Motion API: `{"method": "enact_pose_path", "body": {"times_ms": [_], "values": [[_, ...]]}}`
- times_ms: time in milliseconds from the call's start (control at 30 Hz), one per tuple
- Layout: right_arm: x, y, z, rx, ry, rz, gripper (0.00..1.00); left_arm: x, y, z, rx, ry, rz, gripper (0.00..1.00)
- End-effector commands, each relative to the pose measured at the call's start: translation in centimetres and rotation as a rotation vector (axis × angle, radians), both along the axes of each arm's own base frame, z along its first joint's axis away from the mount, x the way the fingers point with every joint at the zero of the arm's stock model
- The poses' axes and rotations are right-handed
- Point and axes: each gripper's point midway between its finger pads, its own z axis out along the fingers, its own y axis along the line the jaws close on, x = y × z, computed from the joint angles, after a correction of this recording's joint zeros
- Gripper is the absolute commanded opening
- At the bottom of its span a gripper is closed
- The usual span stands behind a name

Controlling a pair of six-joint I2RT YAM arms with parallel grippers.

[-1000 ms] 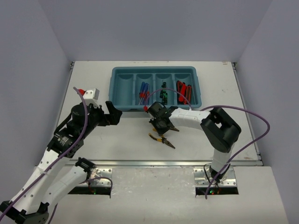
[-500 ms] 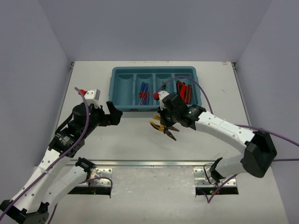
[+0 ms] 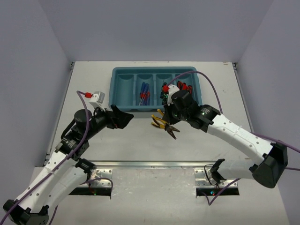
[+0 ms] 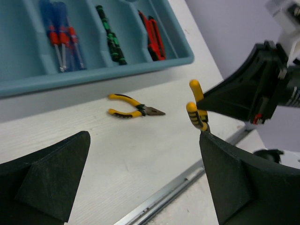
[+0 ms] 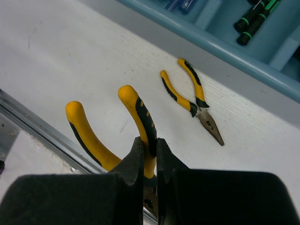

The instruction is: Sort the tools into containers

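Observation:
My right gripper (image 3: 169,123) is shut on one handle of yellow-handled pliers (image 5: 140,112), gripped near the pivot and held above the table (image 3: 211,136) just in front of the teal tray (image 3: 112,89). These held pliers (image 3: 161,125) also show in the left wrist view (image 4: 196,112). A second pair of pliers (image 5: 187,89) lies flat on the table close to the tray's front wall (image 4: 129,107). The tray holds blue-and-red screwdrivers (image 3: 144,93), black-and-green screwdrivers (image 3: 164,93) and red utility knives (image 3: 185,87) in separate compartments. My left gripper (image 3: 123,117) stands open and empty, left of both pliers.
A metal rail (image 3: 164,164) runs along the table's near edge. Purple cables (image 3: 206,82) loop over both arms, one crossing above the tray's right end. The tray's leftmost compartment (image 3: 124,89) shows nothing inside. Grey walls close in the table on three sides.
My right gripper has carried its pliers up off the table and toward the tray, and its arm has swung out to the right. The left gripper has shifted slightly right.

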Motion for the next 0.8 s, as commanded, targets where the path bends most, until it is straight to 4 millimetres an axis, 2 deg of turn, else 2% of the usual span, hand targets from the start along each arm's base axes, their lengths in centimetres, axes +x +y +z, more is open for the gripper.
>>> {"method": "enact_pose_path", "body": {"times_ms": [0, 67, 233, 400, 533, 667, 733, 767], "values": [[2.0, 0.4, 6.7, 0.188, -0.116, -0.139, 0.00, -1.6, -4.1, 4.9, -0.315, -0.146, -0.214, 1.00], [2.2, 0.4, 7.6, 0.224, -0.121, -0.175, 0.00, -1.3, -4.5, 3.9, -0.362, -0.145, -0.215, 1.00], [2.4, 1.2, 8.6, 0.299, -0.105, -0.207, 0.00, -0.7, -6.0, 5.3, -0.446, -0.213, -0.247, 1.00], [2.3, 2.3, 9.1, 0.352, -0.078, -0.190, 0.00, 0.4, -8.6, 5.9, -0.429, -0.233, -0.275, 0.99], [2.2, 2.9, 9.5, 0.371, -0.070, -0.173, 0.00, 1.4, -10.6, 5.4, -0.400, -0.210, -0.293, 0.98], [2.0, 3.3, 9.5, 0.379, -0.059, -0.155, 0.00, 2.1, -11.8, 4.6, -0.383, -0.174, -0.304, 0.92], [1.9, 3.4, 9.6, 0.384, -0.059, -0.148, 0.00, 2.5, -12.7, 4.2, -0.373, -0.155, -0.313, 0.85], [1.8, 3.6, 9.7, 0.390, -0.056, -0.137, 0.00, 2.7, -13.0, 4.1, -0.370, -0.152, -0.315, 0.79]]}}
